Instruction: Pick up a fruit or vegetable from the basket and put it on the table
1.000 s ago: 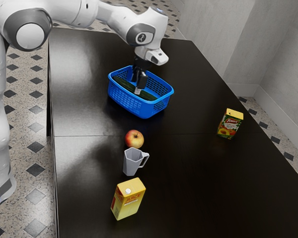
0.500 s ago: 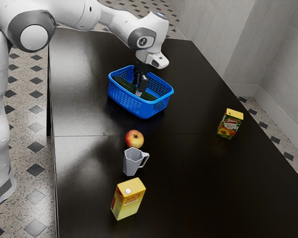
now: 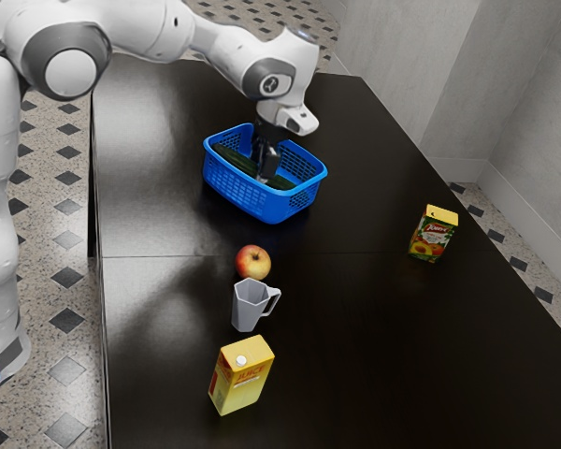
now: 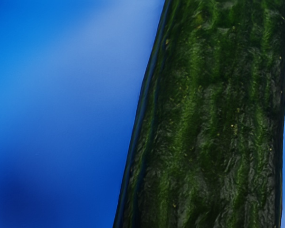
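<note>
- Gripper (image 3: 266,166): mine, one, black, lowered within the basket at the exterior view's upper middle, by the cucumber; how far open it is, and whether it has hold of anything, I cannot tell.
- Cucumber (image 3: 230,157): one, dark green, ridged, lying in the basket; broad beneath my wrist camera, with blue along both its sides.
- Basket (image 3: 237,187): blue, perforated, its rim around my gripper on all sides, the opening above.
- Edges: the table (image 3: 383,346) ends in a nearly upright line at the exterior view's left; its other long edge slants from upper middle to lower right.
- Open room: a broad stretch of tabletop between basket and small carton (image 3: 433,234), the latter at middle right.
- Below the basket, in a loose column: apple (image 3: 252,262), red and yellow; grey jug (image 3: 249,304), just beside it; yellow juice carton (image 3: 240,376), lower middle.
- Surface: black, glossy, crossed by a thin seam.
- Room: speckled floor (image 3: 61,220) with dark diamonds, left; pale grey wall (image 3: 524,103), upper right.
</note>
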You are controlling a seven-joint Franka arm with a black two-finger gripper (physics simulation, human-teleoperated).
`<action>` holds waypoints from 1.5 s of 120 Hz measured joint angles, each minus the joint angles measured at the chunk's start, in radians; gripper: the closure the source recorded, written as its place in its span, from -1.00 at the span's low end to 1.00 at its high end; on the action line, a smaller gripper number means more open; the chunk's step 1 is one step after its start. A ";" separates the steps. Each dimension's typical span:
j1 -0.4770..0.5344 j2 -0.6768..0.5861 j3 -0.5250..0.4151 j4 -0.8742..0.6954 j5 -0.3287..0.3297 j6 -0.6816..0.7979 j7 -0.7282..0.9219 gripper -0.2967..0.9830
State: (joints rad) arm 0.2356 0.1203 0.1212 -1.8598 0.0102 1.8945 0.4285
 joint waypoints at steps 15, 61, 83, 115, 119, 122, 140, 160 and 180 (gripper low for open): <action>0.001 0.003 0.000 0.001 -0.007 0.001 0.000 -0.15; -0.005 -0.068 -0.007 0.000 -0.010 -0.015 -0.003 0.24; -0.009 -0.165 -0.020 -0.004 -0.009 -0.053 -0.003 0.25; -0.005 -0.195 0.068 0.059 -0.004 -0.099 -0.002 0.25; 0.003 -0.191 0.087 0.073 -0.004 -0.104 -0.002 0.25; 0.007 -0.189 0.101 0.081 -0.004 -0.108 -0.002 0.25; 0.018 -0.130 0.192 0.135 -0.012 -0.126 -0.002 0.26; 0.094 -0.083 0.216 0.185 -0.022 -0.147 -0.001 0.26; 0.152 -0.027 0.215 0.236 -0.031 -0.169 0.000 0.26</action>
State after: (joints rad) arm 0.3877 0.0934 0.3363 -1.6236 -0.0203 1.7255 0.4289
